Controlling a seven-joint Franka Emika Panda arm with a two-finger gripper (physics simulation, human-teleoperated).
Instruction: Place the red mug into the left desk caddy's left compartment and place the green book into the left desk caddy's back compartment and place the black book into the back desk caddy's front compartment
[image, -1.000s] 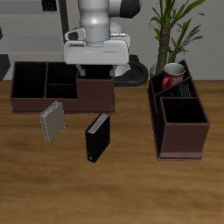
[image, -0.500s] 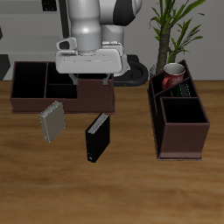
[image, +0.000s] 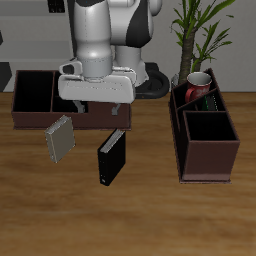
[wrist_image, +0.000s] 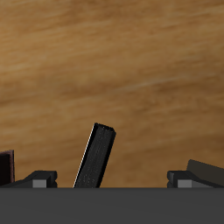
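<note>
We see the gripper (image: 96, 108) hanging above the table (image: 150, 215) with its fingers spread apart and nothing between them, just in front of the back desk caddy (image: 40, 95). The black book (image: 111, 156) stands upright near the tabletop's middle, beside a grey book (image: 60, 139). The red mug (image: 198, 84) and green book (image: 211, 101) sit in the left desk caddy (image: 205, 135).

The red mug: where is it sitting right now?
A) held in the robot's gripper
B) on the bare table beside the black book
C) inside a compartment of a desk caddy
C: the red mug sits in a compartment of the desk caddy by the plant, away from the gripper.
</note>
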